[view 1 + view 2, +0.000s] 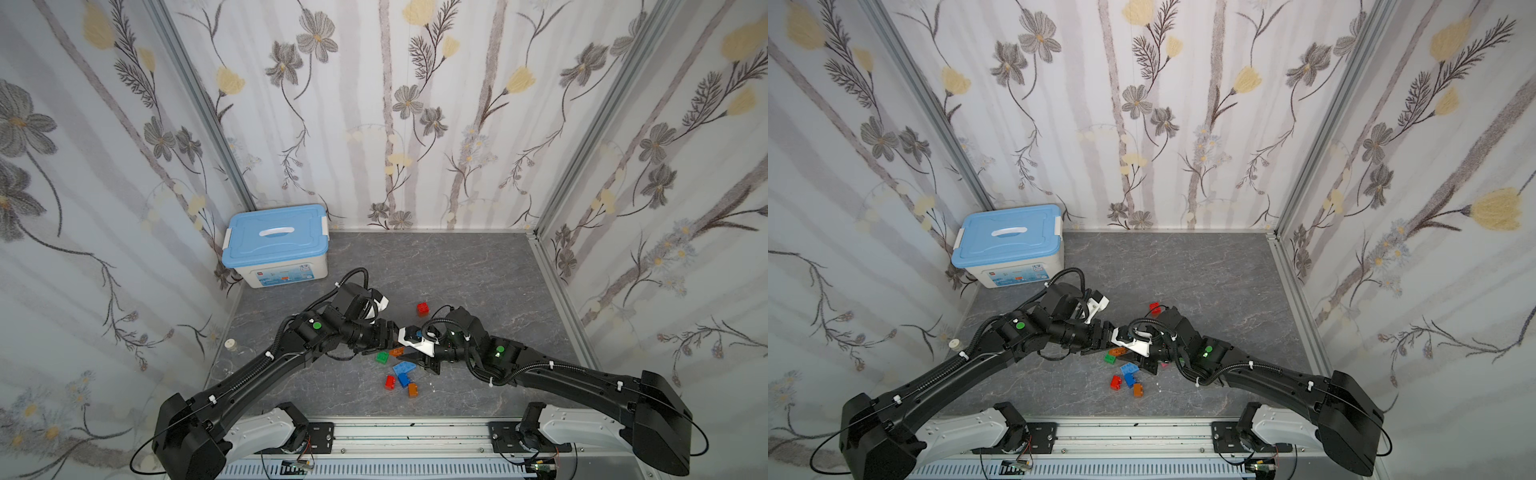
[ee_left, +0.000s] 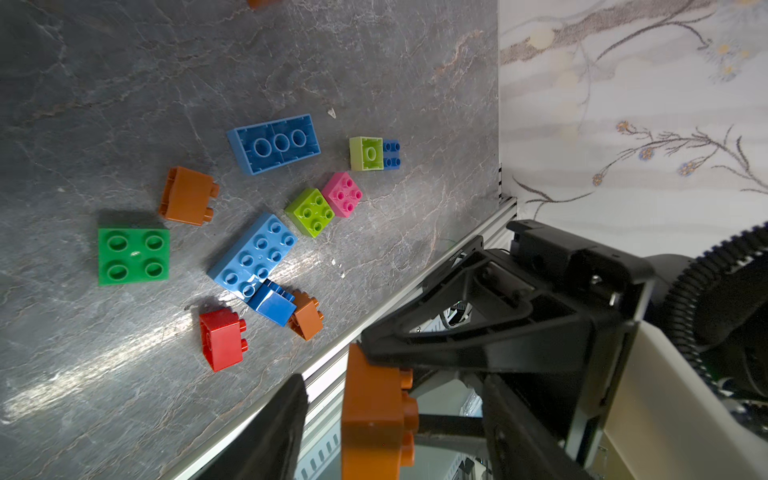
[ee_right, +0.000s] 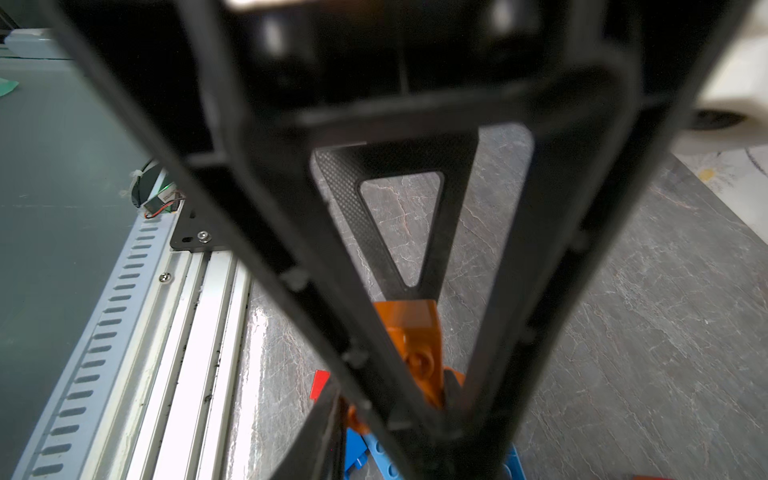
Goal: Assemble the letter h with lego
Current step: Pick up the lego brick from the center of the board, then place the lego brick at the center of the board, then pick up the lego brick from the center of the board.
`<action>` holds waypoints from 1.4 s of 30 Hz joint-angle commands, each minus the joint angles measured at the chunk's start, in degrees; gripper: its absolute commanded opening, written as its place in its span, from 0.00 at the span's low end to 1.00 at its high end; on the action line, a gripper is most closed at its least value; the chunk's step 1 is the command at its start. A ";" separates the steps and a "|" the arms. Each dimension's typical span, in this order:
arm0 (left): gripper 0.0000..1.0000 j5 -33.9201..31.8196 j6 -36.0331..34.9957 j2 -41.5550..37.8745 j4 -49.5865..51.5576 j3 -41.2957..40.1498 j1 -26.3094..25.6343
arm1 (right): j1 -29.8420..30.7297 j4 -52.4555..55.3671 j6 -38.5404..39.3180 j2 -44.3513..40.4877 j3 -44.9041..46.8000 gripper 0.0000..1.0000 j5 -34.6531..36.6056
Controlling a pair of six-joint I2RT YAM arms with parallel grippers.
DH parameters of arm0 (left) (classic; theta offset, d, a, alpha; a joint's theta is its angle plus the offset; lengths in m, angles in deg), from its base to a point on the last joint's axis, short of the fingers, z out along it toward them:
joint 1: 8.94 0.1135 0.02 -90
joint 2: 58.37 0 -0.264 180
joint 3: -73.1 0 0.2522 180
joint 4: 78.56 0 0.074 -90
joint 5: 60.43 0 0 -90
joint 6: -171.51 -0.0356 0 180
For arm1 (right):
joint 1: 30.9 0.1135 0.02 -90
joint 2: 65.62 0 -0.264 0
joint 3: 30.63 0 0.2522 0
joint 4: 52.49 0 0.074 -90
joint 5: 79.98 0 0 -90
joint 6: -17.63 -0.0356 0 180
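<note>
An orange lego brick (image 2: 374, 415) hangs above the middle of the table, between the fingers of my left gripper (image 2: 390, 386). That gripper is open, with a gap on each side of the brick. My right gripper (image 3: 399, 399) is shut on this same orange brick (image 3: 409, 328); one of its black fingers (image 2: 457, 332) presses the brick's top edge. In the left wrist view loose lego lies on the table: a green brick (image 2: 133, 255), an orange one (image 2: 189, 195), two long light-blue ones (image 2: 253, 257) (image 2: 274, 143), lime (image 2: 309, 212), pink (image 2: 343, 194) and red (image 2: 222, 338). In both top views the held brick is hidden under the wrists.
A white storage box with a light-blue lid (image 1: 276, 245) stands at the back left. One red brick (image 1: 423, 308) lies apart behind the arms. The metal rail (image 1: 395, 428) runs along the front edge, and papered walls close in three sides.
</note>
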 commanded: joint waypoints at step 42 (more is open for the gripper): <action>1.00 -25.97 -0.34 -5.27 9.96 -8.77 8.69 | -25.11 46.60 -34.71 28.00 -25.92 0.44 27.72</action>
